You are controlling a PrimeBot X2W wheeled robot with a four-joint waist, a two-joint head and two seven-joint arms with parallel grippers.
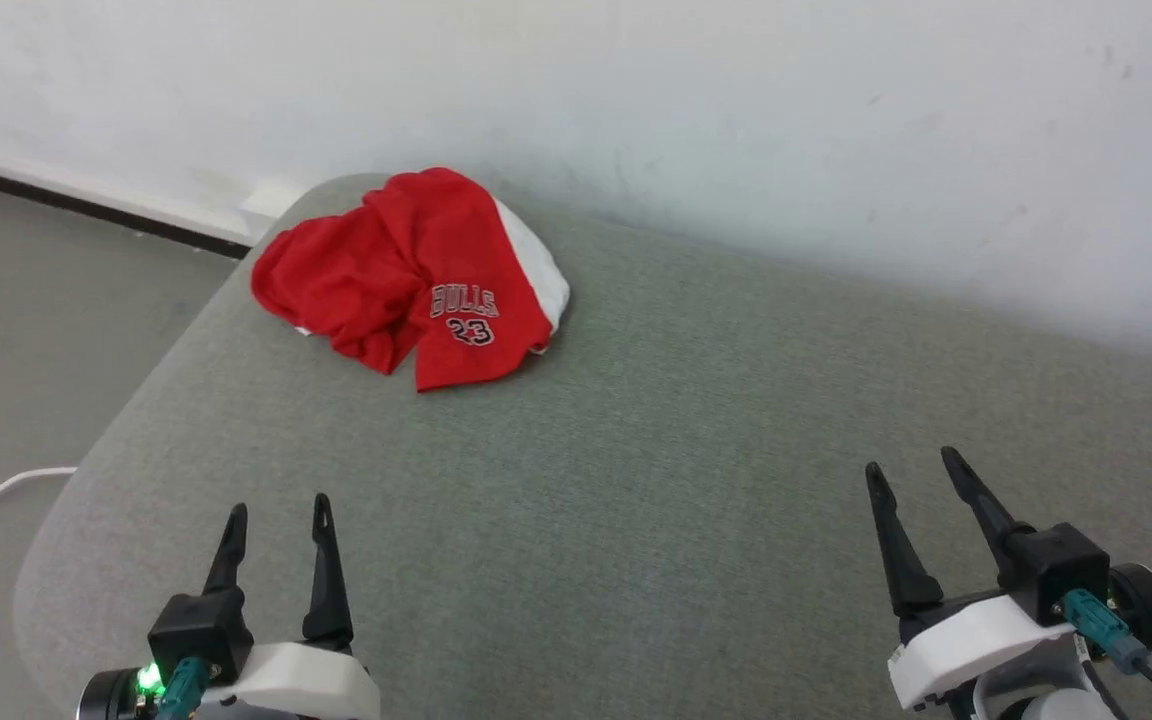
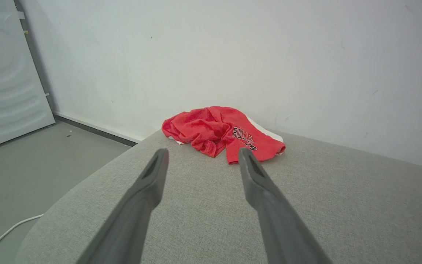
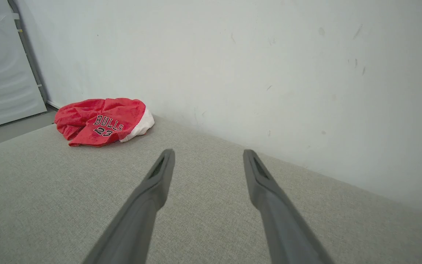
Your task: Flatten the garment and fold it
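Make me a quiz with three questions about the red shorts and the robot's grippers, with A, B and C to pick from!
1. Where do the shorts lie on the grey pad?
A) at its near edge
B) at its far left corner, by the wall
C) on the floor

2. What colour is the side stripe?
A) white
B) blue
C) yellow

3. How are the left gripper and right gripper?
A) both shut on the shorts
B) one open, one shut
C) both open, holding nothing

Answers: B, the shorts sit crumpled close to the wall; A, a white band edges the red cloth; C, each gripper's fingers stand apart over bare pad.
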